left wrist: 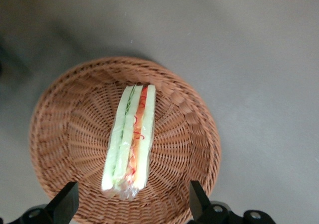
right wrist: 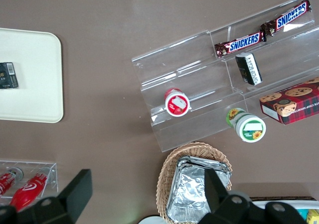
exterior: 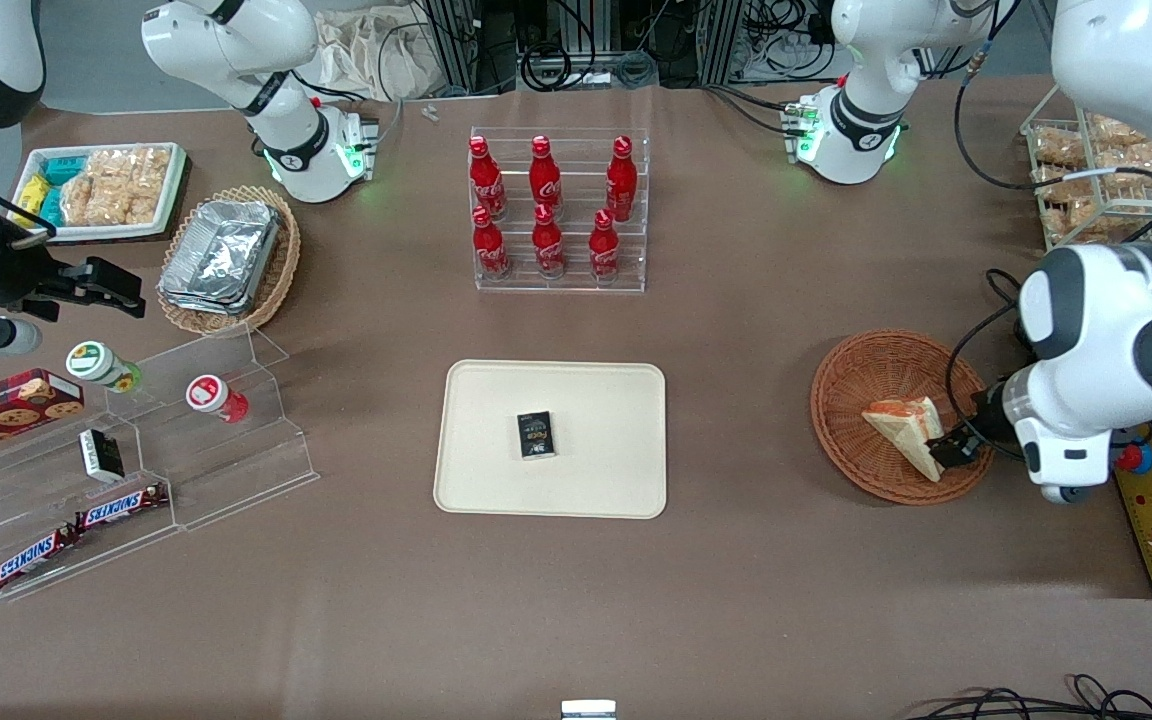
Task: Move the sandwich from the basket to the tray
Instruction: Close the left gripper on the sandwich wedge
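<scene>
The sandwich, a clear-wrapped wedge of white bread with red and green filling, lies in the round reddish-brown basket toward the working arm's end of the table. My left gripper hangs high over the basket and the sandwich. In the left wrist view the gripper is open, its two dark fingers spread wide apart. The sandwich lies well below them and touches neither; the basket lies under it. The cream tray lies mid-table, nearer the front camera than the bottle rack.
A small black box lies on the tray. A clear rack of red bottles stands farther from the camera. A wire rack of snack bags stands beside the working arm. Clear shelves with snacks and a foil-container basket lie toward the parked arm's end.
</scene>
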Controlling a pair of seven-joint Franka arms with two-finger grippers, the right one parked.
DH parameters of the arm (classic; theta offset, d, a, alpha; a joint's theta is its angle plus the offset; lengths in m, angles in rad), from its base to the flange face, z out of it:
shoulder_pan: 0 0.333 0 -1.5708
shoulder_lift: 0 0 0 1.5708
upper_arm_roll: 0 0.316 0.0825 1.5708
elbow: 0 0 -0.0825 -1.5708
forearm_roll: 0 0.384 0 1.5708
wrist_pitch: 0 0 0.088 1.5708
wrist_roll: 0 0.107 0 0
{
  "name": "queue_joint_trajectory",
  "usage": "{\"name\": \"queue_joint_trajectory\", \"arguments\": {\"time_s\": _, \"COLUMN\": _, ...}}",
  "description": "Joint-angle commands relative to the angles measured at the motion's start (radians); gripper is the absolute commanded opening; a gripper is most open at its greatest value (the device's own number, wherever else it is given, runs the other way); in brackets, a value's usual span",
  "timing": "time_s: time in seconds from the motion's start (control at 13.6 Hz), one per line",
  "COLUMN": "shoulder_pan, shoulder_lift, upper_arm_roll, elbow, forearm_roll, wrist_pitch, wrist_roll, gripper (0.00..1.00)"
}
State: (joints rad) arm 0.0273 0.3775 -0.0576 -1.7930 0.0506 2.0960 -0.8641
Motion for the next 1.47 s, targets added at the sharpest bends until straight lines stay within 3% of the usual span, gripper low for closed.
{"name": "queue_joint_trajectory", "arguments": {"time_s": 0.0, "shoulder_pan": 0.006, "shoulder_lift": 0.006, "upper_arm_roll": -0.002, "elbow": -0.093, "forearm_roll": 0.055, "wrist_pitch": 0.081, "wrist_roll": -0.052, "gripper": 1.00}}
{"name": "queue_joint_trajectory", "arguments": {"time_s": 0.52, "shoulder_pan": 0.017, "shoulder_lift": 0.043, "upper_arm_roll": -0.001, "elbow": -0.160, "forearm_roll": 0.089, "wrist_pitch": 0.124, "wrist_roll": -0.053, "gripper": 1.00}}
{"name": "queue_joint_trajectory", "arguments": {"time_s": 0.59, "shoulder_pan": 0.017, "shoulder_lift": 0.052, "upper_arm_roll": -0.001, "elbow": -0.155, "forearm_roll": 0.089, "wrist_pitch": 0.130, "wrist_roll": -0.055, "gripper": 0.94}}
{"name": "queue_joint_trajectory", "arguments": {"time_s": 0.66, "shoulder_pan": 0.017, "shoulder_lift": 0.060, "upper_arm_roll": -0.001, "elbow": -0.149, "forearm_roll": 0.086, "wrist_pitch": 0.133, "wrist_roll": -0.070, "gripper": 0.59}}
{"name": "queue_joint_trajectory", "arguments": {"time_s": 0.74, "shoulder_pan": 0.017, "shoulder_lift": 0.063, "upper_arm_roll": -0.002, "elbow": -0.140, "forearm_roll": 0.086, "wrist_pitch": 0.134, "wrist_roll": -0.110, "gripper": 0.18}}
{"name": "queue_joint_trajectory", "arguments": {"time_s": 0.81, "shoulder_pan": 0.017, "shoulder_lift": 0.073, "upper_arm_roll": -0.002, "elbow": -0.131, "forearm_roll": 0.089, "wrist_pitch": 0.134, "wrist_roll": -0.137, "gripper": 0.00}}
{"name": "queue_joint_trajectory", "arguments": {"time_s": 1.18, "shoulder_pan": 0.017, "shoulder_lift": 0.072, "upper_arm_roll": -0.007, "elbow": -0.073, "forearm_roll": 0.086, "wrist_pitch": 0.121, "wrist_roll": -0.183, "gripper": 0.00}}
{"name": "queue_joint_trajectory", "arguments": {"time_s": 1.4, "shoulder_pan": 0.019, "shoulder_lift": 0.044, "upper_arm_roll": -0.008, "elbow": 0.042, "forearm_roll": 0.078, "wrist_pitch": -0.024, "wrist_roll": -0.173, "gripper": 0.00}}
